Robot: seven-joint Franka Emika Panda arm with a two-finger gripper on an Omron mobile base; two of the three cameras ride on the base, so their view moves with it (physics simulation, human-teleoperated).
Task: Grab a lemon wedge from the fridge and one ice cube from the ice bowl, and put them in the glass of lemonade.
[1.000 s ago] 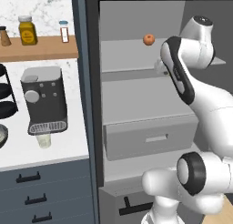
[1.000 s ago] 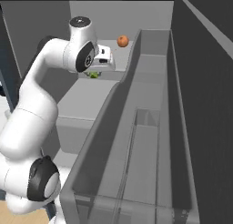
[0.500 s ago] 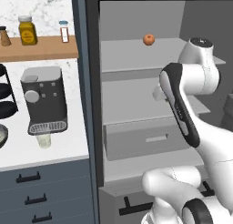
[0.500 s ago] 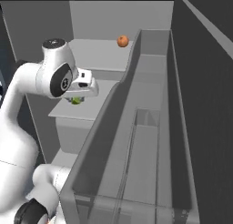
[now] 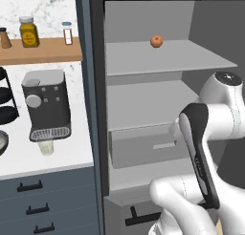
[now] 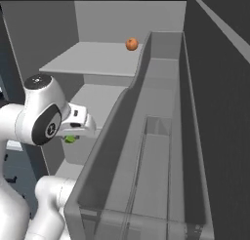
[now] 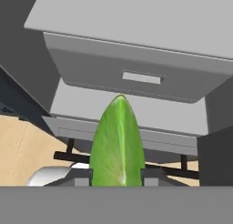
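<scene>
My gripper [image 7: 117,174] is shut on the lemon wedge [image 7: 117,139], a yellow-green sliver standing up between the two fingertips. From the right base view the wedge [image 6: 71,139] peeks out under the hand, and the gripper [image 6: 73,135] hangs in front of the fridge's [image 5: 95,86] lower shelf, above the grey drawer [image 7: 136,73]. The fridge stands open, with its pale shelves showing. On the counter to the left, the glass of lemonade [image 5: 46,147] stands in front of the coffee machine. The ice bowl [image 5: 2,142] shows at the left edge.
A small orange fruit [image 5: 156,41] lies on the upper fridge shelf. The open fridge door with its bins [image 6: 161,136] runs along my right. The coffee machine [image 5: 45,105], a black tiered rack [image 5: 7,98] and a wooden shelf with jars [image 5: 28,32] stand left of the fridge.
The arm has drawn back and down out of the fridge, from the upper shelf level to the drawer level, carrying the wedge with it.
</scene>
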